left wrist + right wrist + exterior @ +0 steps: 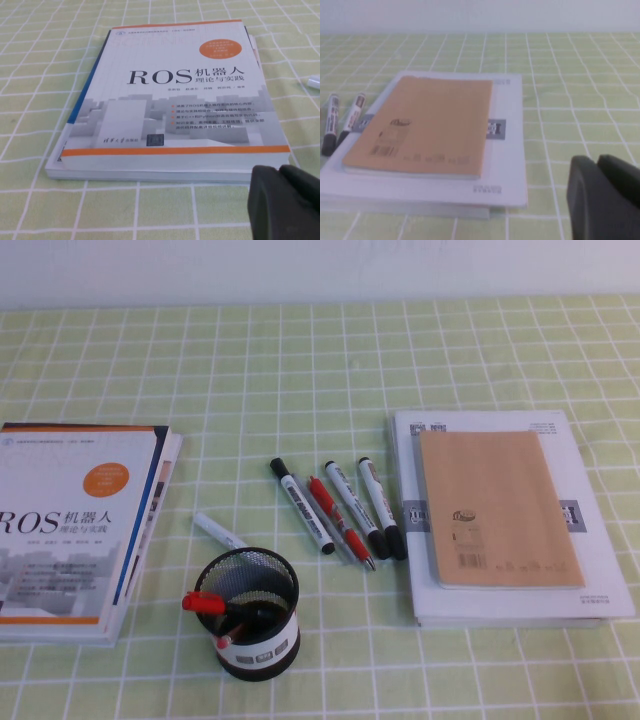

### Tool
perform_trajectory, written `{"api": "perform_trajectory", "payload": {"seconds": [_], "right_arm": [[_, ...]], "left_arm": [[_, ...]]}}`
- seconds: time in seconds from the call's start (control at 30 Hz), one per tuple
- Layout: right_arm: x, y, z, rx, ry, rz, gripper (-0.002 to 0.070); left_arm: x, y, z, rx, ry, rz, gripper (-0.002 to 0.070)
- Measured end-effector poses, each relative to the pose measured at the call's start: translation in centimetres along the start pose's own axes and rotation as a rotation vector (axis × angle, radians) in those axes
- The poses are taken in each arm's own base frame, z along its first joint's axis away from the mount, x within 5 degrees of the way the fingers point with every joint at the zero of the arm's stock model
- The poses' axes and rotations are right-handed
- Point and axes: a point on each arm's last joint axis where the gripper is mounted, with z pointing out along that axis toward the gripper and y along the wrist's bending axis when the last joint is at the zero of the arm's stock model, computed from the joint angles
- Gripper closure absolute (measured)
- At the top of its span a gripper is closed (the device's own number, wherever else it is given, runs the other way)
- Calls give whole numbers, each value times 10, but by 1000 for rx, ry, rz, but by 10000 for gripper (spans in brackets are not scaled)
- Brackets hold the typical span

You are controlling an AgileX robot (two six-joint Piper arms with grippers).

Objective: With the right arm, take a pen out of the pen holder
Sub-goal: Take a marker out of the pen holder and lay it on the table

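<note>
Nearest us, the left gripper (279, 172) hangs just off the near edge of the ROS book (170, 100), pressed together. The right gripper (596, 162), likewise pressed together and holding nothing, hangs over the cloth by the near right corner of the white book (510, 165). The black mesh pen holder (260, 668) stands near centre, between the two books, a red pen (205, 601) leaning out over its left rim. Just beyond it lies a white marker (220, 531), then four pens (350, 502) in a row. A brown notebook (495, 505) rests on the white book.
</note>
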Motion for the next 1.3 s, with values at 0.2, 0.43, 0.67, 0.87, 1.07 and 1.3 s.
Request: {"api": "perform_trajectory", "payload": {"seconds": [0.2,0.43,0.67,0.87,1.07,1.3], "right_arm": [[11,0,-1,-4,111,0,689],[15,1,-2,-6,151,0,689],[15,1,-2,-6,153,0,689],[15,1,-2,-6,153,0,688],[15,1,-2,-6,153,0,689],[15,1,-2,-6,153,0,689]], "left_arm": [[0,0,0,0,0,0,681],[0,0,0,0,0,0,681],[0,0,0,0,0,0,681],[0,0,0,0,0,0,681],[0,0,0,0,0,0,681],[0,0,0,0,0,0,681]]}}
